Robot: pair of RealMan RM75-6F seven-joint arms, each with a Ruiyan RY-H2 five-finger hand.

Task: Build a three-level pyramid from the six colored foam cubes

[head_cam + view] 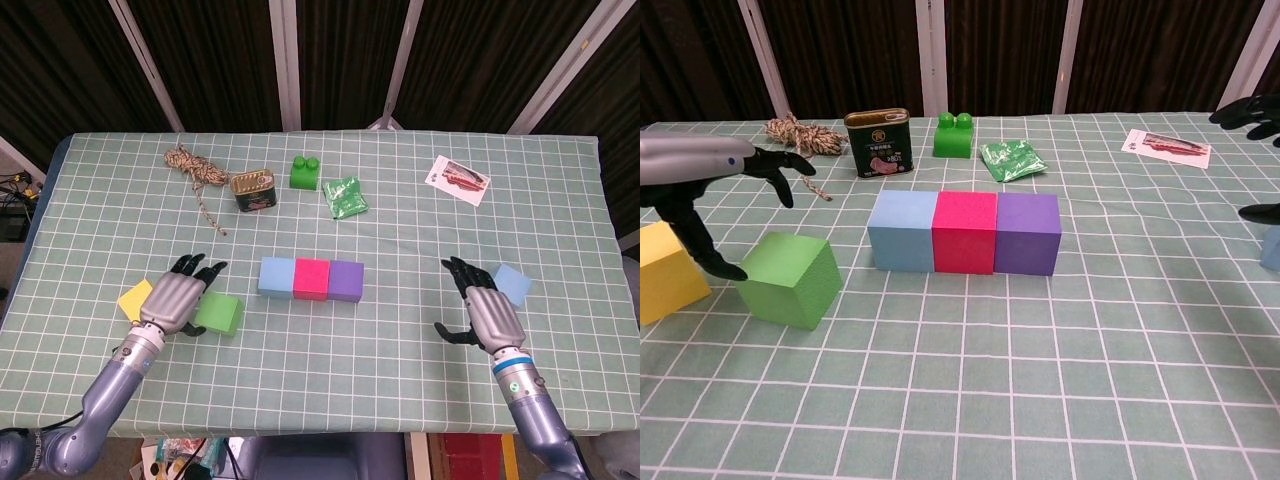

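Note:
A blue cube [276, 276], a pink cube [311, 279] and a purple cube [346, 281] stand in a touching row at the table's middle. Left of the row sits a green cube [221, 313], and a yellow cube [134, 300] lies further left. My left hand [178, 302] hovers over the green cube's left side with fingers spread and holds nothing; in the chest view its thumb hangs by the green cube [790, 279]. A light blue cube [512, 284] lies at the right. Just left of it, my right hand [487, 312] is open and empty.
Along the far side lie a rope coil [192, 166], a tin can [254, 190], a green toy brick [305, 173], a green packet [345, 196] and a printed card [457, 180]. The near table edge [320, 430] runs under both forearms.

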